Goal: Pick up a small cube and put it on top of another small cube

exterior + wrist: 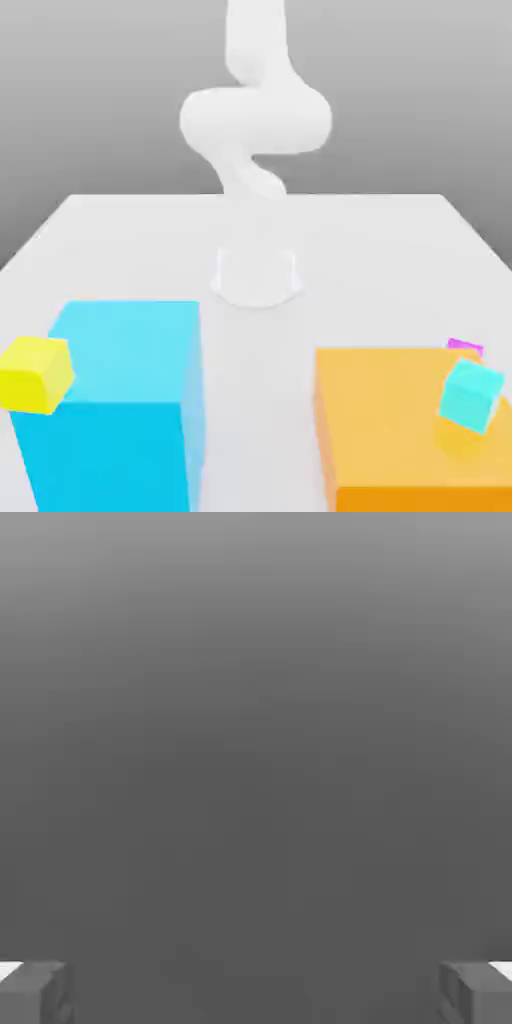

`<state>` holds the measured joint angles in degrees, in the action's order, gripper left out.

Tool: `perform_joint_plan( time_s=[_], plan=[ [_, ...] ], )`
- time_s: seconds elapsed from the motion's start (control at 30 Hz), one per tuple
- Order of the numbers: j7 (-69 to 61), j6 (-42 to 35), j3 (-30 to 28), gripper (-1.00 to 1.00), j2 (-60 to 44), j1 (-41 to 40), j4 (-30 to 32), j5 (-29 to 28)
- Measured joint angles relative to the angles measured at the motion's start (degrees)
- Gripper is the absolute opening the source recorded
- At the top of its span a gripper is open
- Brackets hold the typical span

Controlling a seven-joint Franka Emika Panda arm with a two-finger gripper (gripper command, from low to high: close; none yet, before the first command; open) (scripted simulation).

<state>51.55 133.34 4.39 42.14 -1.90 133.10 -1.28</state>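
Observation:
The small cube is magenta, and just a sliver of it peeks out behind the far right corner of the big orange block in the exterior view. The rest of it is hidden by that block. In the hand view my gripper is open, its two grey fingertips standing far apart with nothing between them and plain grey background ahead. The white arm rises at the back of the table, well away from the blocks.
A big cyan block stands at the front on the exterior view's left, with a small yellow cube at its left side. A small light-cyan cube sits tilted over the orange block. The arm's round base stands mid-table.

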Motion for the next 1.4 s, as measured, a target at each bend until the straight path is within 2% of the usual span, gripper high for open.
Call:
perform_joint_plan(
  time_s=[0.5,0.8,1.03,1.23,1.4],
  plan=[
    [36.3,9.6,26.4,0.00,-21.8,-9.8,8.0,-10.4],
    [60.4,14.9,37.6,0.00,-35.8,-11.2,12.6,-20.0],
    [77.2,19.4,40.4,0.00,-45.9,-5.5,16.3,-24.9],
    [86.0,24.8,43.7,0.00,-51.5,-1.4,20.1,-21.3],
    [93.8,28.2,36.6,0.00,-57.1,5.1,18.9,-29.4]
  ],
)
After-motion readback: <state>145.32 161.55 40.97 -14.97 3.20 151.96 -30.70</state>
